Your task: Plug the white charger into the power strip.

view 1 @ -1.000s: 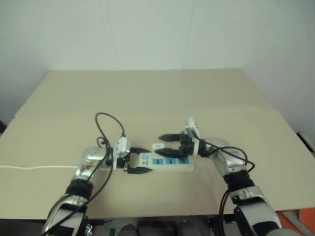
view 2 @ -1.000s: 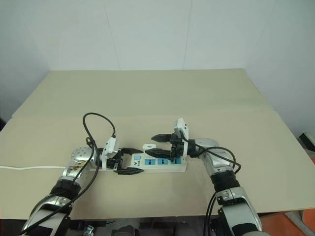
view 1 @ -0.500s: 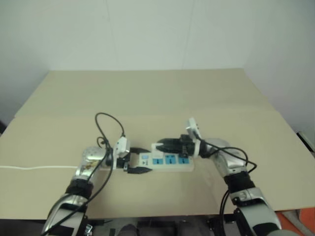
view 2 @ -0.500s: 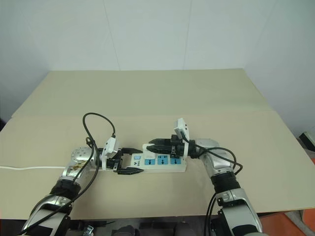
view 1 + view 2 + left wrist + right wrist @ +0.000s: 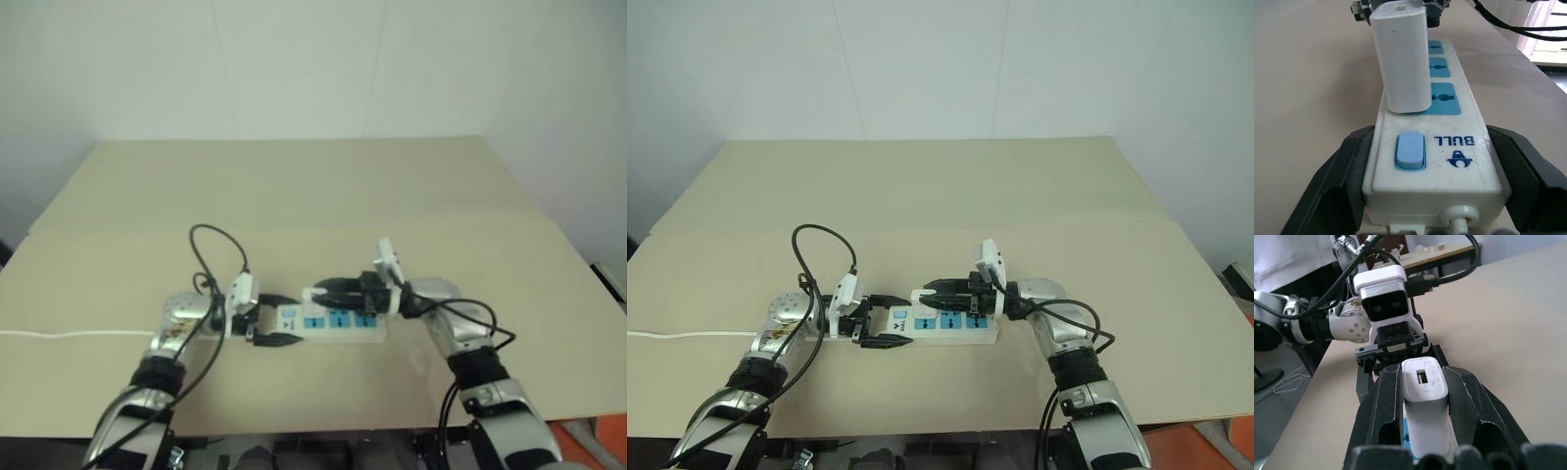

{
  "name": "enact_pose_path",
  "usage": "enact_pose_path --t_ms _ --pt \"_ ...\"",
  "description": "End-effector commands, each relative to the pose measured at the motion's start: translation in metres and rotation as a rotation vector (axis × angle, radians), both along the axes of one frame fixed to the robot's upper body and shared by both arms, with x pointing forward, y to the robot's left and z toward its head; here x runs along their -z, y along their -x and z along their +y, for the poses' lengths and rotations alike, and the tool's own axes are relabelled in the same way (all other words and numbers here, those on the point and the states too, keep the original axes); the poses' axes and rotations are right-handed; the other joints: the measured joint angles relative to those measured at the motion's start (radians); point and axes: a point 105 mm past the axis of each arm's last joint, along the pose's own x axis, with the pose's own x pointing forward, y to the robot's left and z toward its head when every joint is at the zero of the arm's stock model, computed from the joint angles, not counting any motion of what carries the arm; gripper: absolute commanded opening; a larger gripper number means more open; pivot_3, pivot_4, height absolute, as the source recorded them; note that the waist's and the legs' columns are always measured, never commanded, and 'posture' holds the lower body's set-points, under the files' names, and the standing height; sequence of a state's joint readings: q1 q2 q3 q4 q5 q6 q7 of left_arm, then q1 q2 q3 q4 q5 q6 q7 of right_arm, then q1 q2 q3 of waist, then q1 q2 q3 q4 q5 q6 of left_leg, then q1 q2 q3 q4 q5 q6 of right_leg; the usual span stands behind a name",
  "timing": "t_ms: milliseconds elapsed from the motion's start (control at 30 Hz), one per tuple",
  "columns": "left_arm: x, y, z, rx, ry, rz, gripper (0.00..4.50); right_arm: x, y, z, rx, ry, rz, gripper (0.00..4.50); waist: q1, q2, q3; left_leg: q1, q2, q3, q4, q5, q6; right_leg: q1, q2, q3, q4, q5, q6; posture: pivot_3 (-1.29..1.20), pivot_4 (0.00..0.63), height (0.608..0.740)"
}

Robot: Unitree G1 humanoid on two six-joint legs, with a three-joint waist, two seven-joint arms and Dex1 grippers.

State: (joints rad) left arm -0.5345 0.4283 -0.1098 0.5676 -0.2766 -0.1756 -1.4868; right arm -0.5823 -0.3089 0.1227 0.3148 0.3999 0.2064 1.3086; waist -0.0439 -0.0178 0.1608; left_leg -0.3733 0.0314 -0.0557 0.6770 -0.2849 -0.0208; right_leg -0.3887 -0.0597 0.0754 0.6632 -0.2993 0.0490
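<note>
So the right pincer point(image 5: 1422, 396) has its two black fingers clamped on the white charger point(image 5: 1403, 58), and the left pincer point(image 5: 1425, 196) is squeezing the switch end of the power strip point(image 5: 1449, 147) to pin it on the bench point(image 5: 921, 186).

From the left wrist view, the charger stands upright with its bottom edge at the first blue socket next to the switch, but it looks slightly off toward the strip's edge and I can't tell if the prongs are in or just resting on top. If I were doing this bit, I'd keep the charger square to the strip's face, nudge it over until it's centred on the socket, then push straight down. No rocking, or the prongs will skate on the plastic. The left grip needs to stay firm so the strip doesn't tip.

Placement-wise: the charger sits between the right fingers, just beyond the left pincer's tips, with the strip lying between both arms near the bench's front.
</note>
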Motion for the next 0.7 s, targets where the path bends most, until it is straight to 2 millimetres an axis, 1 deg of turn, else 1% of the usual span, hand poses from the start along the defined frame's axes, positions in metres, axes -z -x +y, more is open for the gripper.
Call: enact_pose_path --t_ms 33,333,500,700 --pt "0.001 0.001 0.003 -0.01 -0.003 -0.003 3.29 0.004 0.009 0.005 -0.056 0.019 -0.017 1.12 0.0 0.0 0.0 0.0 0.0 0.0 0.0 0.0 0.0 0.0 0.0 0.0 0.0 0.0 0.0 0.0 0.15 0.74" --pt "0.0 0.002 0.003 -0.008 -0.004 -0.005 3.29 0.022 0.009 0.011 -0.052 0.101 -0.011 1.12 -0.001 0.0 0.0 0.0 0.0 0.0 0.0 0.0 0.0 0.0 0.0 0.0 0.0 0.0 0.0 0.0 0.15 0.74" --pt "0.0 0.002 0.004 -0.012 -0.004 -0.005 3.29 0.034 0.013 0.011 -0.053 0.127 -0.02 1.12 -0.002 0.0 0.0 0.001 0.0 0.0 0.0 0.0 0.0 0.001 0.0 -0.001 0.0 0.0 0.0 0.0 0.15 0.74" --pt "0.001 0.002 0.005 -0.014 -0.003 -0.003 3.29 0.039 0.012 0.011 -0.04 0.14 -0.012 1.12 -0.003 0.0 0.0 0.003 0.0 0.001 0.0 0.0 0.0 0.001 0.0 -0.001 0.001 0.0 0.0 0.0 0.15 0.74"
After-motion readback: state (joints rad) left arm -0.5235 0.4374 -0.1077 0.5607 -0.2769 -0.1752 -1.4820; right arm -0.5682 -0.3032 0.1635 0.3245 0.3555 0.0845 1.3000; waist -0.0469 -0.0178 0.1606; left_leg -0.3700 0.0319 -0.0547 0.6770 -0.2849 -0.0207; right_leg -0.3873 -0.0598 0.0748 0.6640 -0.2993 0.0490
